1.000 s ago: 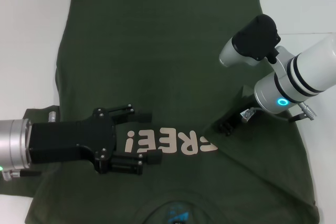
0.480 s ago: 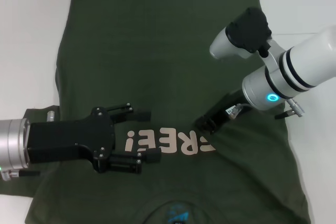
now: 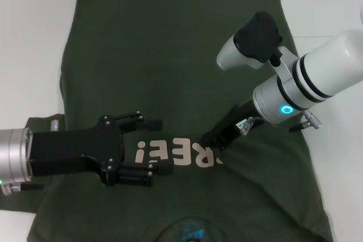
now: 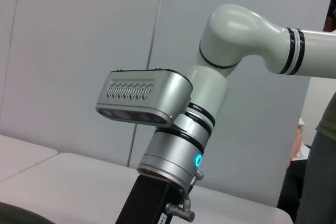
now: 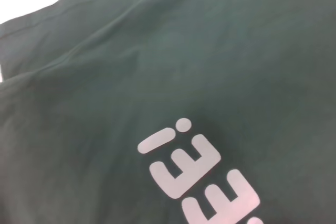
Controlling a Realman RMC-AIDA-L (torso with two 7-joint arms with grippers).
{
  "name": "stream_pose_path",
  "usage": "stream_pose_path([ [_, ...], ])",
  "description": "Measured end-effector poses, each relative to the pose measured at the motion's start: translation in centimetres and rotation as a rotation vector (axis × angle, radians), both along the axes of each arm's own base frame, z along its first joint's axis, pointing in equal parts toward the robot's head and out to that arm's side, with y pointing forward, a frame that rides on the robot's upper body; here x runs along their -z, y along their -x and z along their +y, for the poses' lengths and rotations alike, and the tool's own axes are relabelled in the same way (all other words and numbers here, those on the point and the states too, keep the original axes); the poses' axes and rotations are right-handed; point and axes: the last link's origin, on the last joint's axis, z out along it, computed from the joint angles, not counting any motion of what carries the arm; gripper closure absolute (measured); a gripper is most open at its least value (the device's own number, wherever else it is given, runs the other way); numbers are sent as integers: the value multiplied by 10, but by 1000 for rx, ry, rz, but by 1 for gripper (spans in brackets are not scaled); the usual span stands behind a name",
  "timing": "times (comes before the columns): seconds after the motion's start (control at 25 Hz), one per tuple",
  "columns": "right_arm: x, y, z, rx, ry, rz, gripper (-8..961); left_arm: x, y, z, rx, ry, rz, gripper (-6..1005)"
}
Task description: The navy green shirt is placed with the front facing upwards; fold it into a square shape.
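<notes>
The navy green shirt (image 3: pixel 170 55) lies spread front up on the white table, cream letters (image 3: pixel 170 154) on its chest and the collar with its blue label (image 3: pixel 190 232) at the near edge. My right gripper (image 3: pixel 211 139) is shut on the shirt's right side and holds it folded in over the chest, covering the end of the lettering. My left gripper (image 3: pixel 159 145) is open well above the left chest, beside the letters. The right wrist view shows the shirt (image 5: pixel 157 66) and its letters (image 5: pixel 199 177) close up.
The white table (image 3: pixel 34 38) shows bare to the left, right and beyond the shirt. The left sleeve (image 3: pixel 42 126) lies flat under my left arm. The left wrist view shows my right arm (image 4: pixel 184 129) against a grey wall.
My right gripper has moved left toward the chest's middle, dragging the shirt's right side with it; the shirt's right edge has drawn inward. The left gripper has stayed put.
</notes>
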Motion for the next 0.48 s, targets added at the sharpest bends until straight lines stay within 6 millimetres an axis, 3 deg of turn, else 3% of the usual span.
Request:
stream_pose_path([
  [0.2,-4,-1,-2,-27,5,23,932,-1,1,1,-7,-10,-4,137],
  [0.4,-19,-2,-7,-85,4,77,772,-4,2,2,-17,-21,-12,138],
  [0.48,-29,-5,-13,-129,16,110,638,-4,2,2,-19,-22,-13,138],
])
